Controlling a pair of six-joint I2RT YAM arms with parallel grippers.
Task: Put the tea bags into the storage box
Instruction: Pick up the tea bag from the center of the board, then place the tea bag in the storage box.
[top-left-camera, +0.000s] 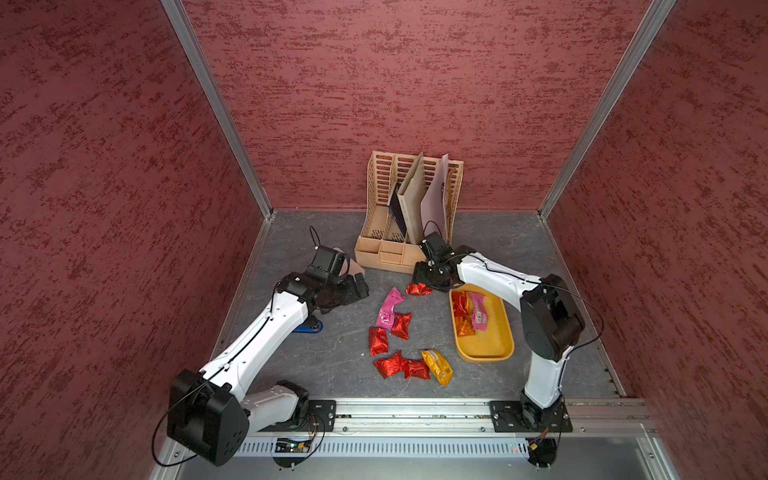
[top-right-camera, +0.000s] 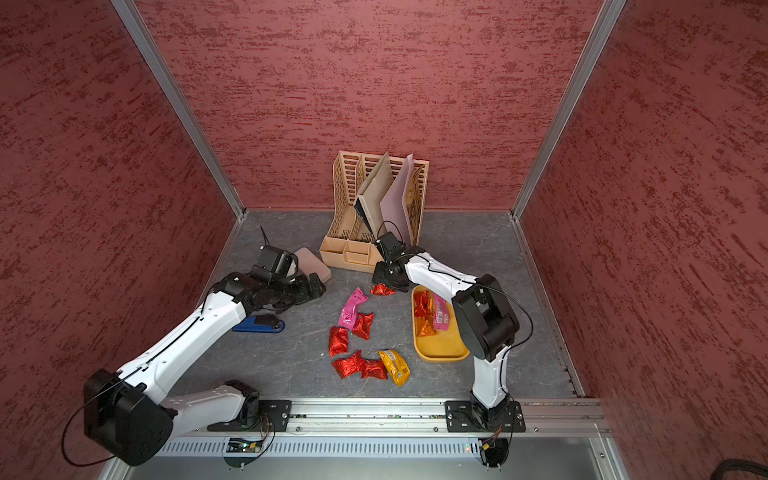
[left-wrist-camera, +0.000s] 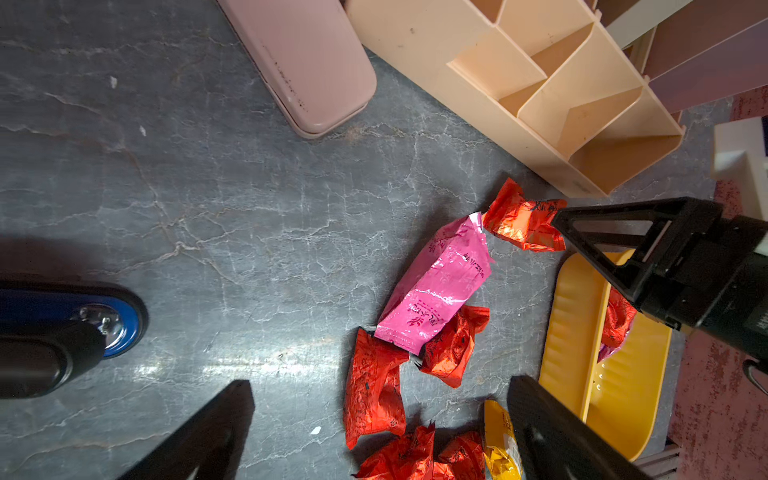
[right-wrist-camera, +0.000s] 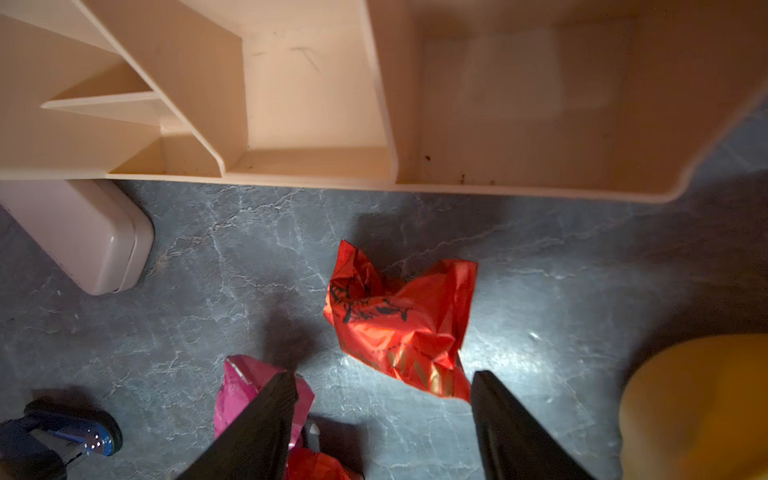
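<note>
Note right gripper (right-wrist-camera: 384, 376) spread, pinching nothing. Find one crumpled red tea bag (right-wrist-camera: 399, 324) lying on tabletop (right-wrist-camera: 208, 291) just ahead of its fingertips. See storage box (top-left-camera: 484, 349) just beside that gripper; count three tea bags (top-left-camera: 460, 303) inside. Note left gripper (left-wrist-camera: 380, 384) spread too, empty; count six more loose ahead of it.

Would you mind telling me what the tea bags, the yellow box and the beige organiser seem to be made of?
Tea bags: probably metallised foil or film, glossy; they crinkle and glint. Yellow box: looks like moulded plastic, smooth, semi-gloss, with highlights on its floor. Beige organiser: apparently rigid plastic, matte, thin moulded dividers.
</note>
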